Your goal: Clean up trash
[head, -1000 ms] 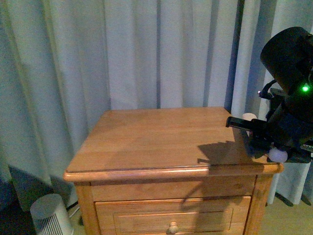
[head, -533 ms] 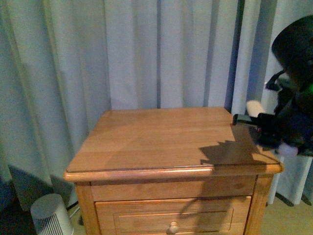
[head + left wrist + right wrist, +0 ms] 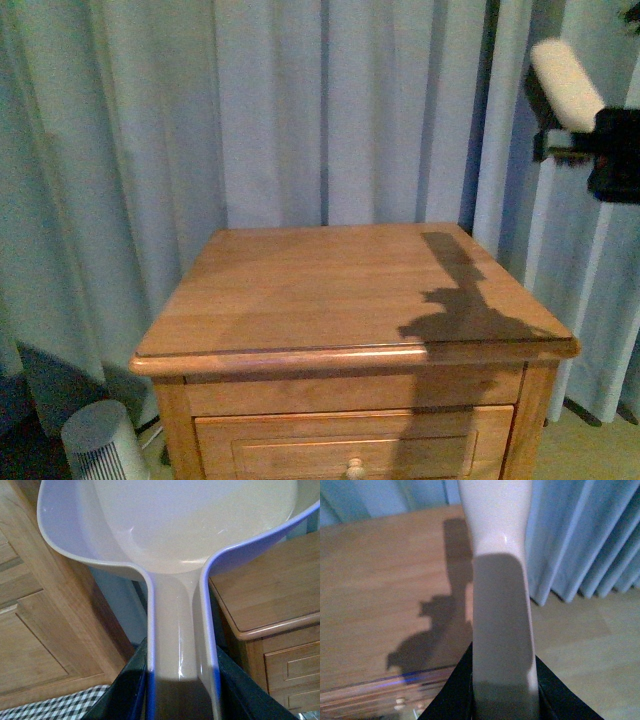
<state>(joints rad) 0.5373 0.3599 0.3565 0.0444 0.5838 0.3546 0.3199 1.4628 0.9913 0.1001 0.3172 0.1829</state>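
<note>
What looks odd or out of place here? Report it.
Nothing stands out. The nightstand top carries only a shadow; no trash shows in any view. The left gripper grips a dustpan, the right gripper a pale handle.

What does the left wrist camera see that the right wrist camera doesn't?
Only the left wrist view shows a pale dustpan held in the left claw, a wooden cabinet door and a bit of checkered cloth. Only the right wrist view shows a white handle held in the right claw, the curtain, the floor and a dark shadow on the wood. Both show the wooden nightstand, and each claw squeezing a handle.
</note>
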